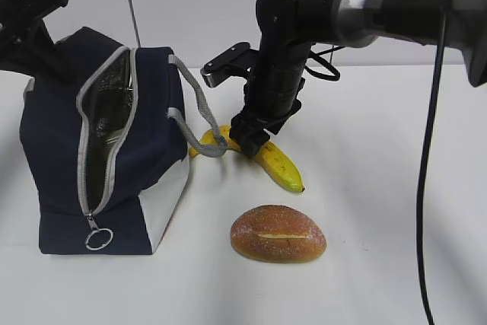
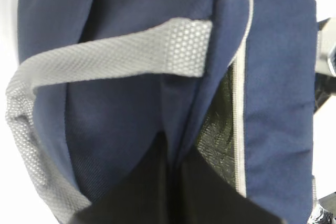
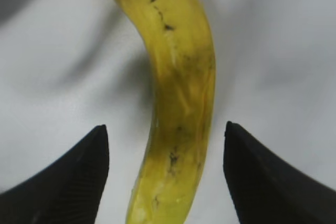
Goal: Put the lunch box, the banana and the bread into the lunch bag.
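Observation:
The navy lunch bag stands at the left with its zipper open and its silver lining showing. My left gripper is shut on a fold of the bag's navy fabric next to the opening. The speckled yellow banana lies on the table behind the bread, a glossy slit bun. My right gripper reaches down over the banana. It is open, one fingertip on each side, with a gap on both sides. The lunch box is hidden.
A grey strap handle of the bag hangs down over the banana's left end. The zipper's ring pull lies at the bag's front foot. The left arm stands behind the bag. A black cable hangs at the right.

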You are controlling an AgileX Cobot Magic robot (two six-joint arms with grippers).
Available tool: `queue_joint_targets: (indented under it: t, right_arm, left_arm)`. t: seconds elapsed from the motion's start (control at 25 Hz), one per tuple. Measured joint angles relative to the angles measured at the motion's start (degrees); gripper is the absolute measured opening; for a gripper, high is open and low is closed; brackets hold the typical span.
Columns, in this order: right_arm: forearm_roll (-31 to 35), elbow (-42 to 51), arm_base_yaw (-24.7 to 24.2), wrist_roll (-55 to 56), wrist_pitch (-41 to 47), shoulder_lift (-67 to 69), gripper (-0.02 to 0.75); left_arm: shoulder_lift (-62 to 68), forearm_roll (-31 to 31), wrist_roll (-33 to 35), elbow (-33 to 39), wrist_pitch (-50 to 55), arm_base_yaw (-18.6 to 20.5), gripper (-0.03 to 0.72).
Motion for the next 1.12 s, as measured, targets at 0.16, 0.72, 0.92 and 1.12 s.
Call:
queue_joint_targets:
  t: [0.16, 0.72, 0.92, 1.12]
  right_arm:
    - [0.04, 0.0, -0.1, 0.0, -2.81, 1.11, 0.503]
    - [-0.45, -0.62, -0.84, 0.67, -4.08, 4.21, 0.286]
    - [-1.32, -3.28, -2.08, 1.4, 0.18, 4.21, 0.285]
    - [-1.43, -3.63, -7.58, 3.4, 4.19, 2.18, 0.285]
  left_arm:
    - [0.0, 0.0, 0.0, 0.0, 0.05, 0.0, -0.003]
    - [0.0, -0.11, 0.0, 0.0, 0.02, 0.0, -0.003]
    - [0.0, -0.11, 0.0, 0.0, 0.01, 0.0, -0.003]
    - [0.0, -0.11, 0.0, 0.0, 0.01, 0.0, -0.003]
